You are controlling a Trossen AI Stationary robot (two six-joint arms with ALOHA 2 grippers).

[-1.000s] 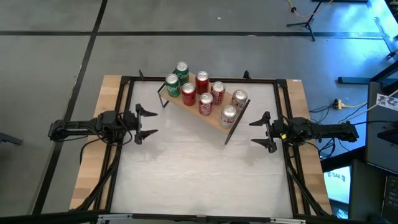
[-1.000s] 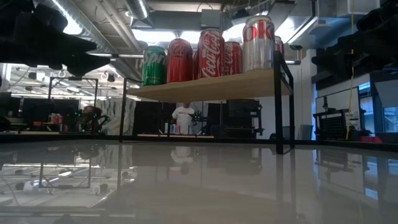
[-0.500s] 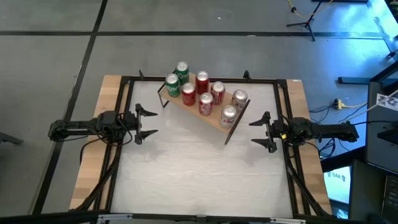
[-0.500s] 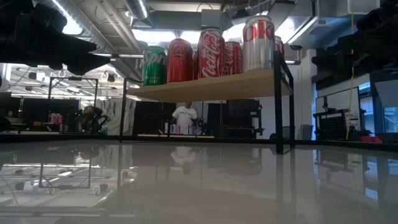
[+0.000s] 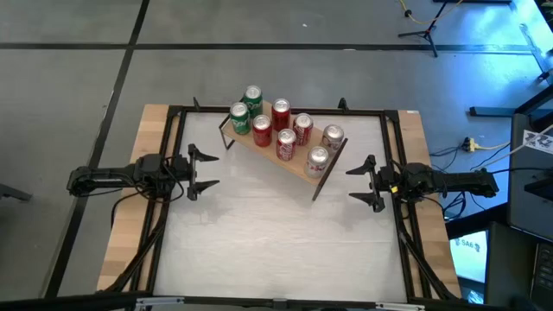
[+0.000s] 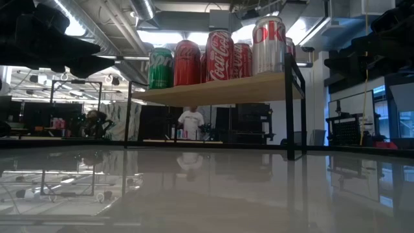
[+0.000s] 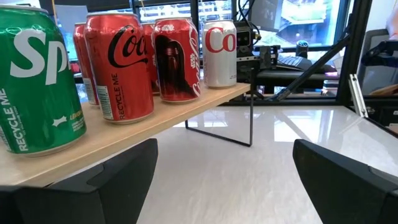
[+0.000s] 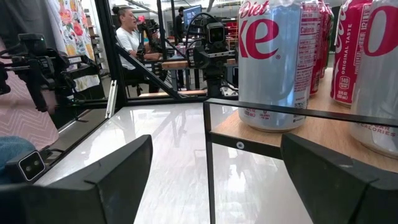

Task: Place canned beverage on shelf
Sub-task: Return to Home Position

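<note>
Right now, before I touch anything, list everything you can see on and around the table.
shelf: one, light wood on black legs, far middle of the table, set at a slant
green cans: two, on the shelf, end nearest the left arm
red cans: two, next along the shelf
red-black cans: two, next along
silver cans: two, end nearest the right arm
table: one, white top, wood edges
people: at least two, one in a white top, in the room behind
left pincer: open, empty, at the table's left edge
right pincer: open, empty, at the right edge
</note>
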